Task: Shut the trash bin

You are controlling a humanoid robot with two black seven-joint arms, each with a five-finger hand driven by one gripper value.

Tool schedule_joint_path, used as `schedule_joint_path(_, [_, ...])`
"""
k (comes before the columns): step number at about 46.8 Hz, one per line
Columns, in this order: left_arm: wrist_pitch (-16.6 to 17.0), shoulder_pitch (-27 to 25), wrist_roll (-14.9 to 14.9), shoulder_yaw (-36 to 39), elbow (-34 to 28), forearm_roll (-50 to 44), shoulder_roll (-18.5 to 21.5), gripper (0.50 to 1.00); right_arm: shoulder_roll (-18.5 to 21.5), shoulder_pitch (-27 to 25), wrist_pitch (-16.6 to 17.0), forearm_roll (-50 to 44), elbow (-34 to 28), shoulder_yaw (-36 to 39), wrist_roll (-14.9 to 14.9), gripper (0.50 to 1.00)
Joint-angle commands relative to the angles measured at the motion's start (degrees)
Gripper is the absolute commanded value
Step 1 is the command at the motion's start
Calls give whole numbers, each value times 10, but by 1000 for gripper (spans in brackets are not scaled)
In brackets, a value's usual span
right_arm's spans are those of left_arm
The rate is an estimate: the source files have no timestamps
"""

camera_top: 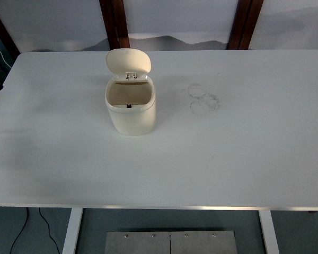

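Note:
A small cream trash bin [131, 114] stands upright on the white table [244, 148], a little left of centre. Its lid [128, 61] is hinged at the back and stands open, tilted upward, so the inside of the bin shows. The robot's left hand is just in view at the far left edge, partly cut off.
Faint ring-shaped marks [202, 98] lie on the table to the right of the bin. Two dark wooden posts [115, 24] stand behind the table's far edge. Cables [26, 227] hang below the near edge at the left.

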Motion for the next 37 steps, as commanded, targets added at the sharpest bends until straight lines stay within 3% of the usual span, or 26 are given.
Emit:
schedule_joint_path(1, [7,-18,0,30,-1,0,10,1000,0,0,0,0,0,0,1,995])
schedule_joint_path(12, [12,-79,1,151,-55,1,63,1000,0,0,0,0,0,0,0,995])
schedule_joint_path(19, [48,-150,1,276,-109,1,99,1000,0,0,0,0,0,0,0,995])
schedule_joint_path(29, [52,-268,3,454,-155,1,111,1000,0,0,0,0,0,0,0,995])
schedule_joint_path(37, [50,-344,9,541,-178,2,111,1000,0,0,0,0,0,0,0,995])
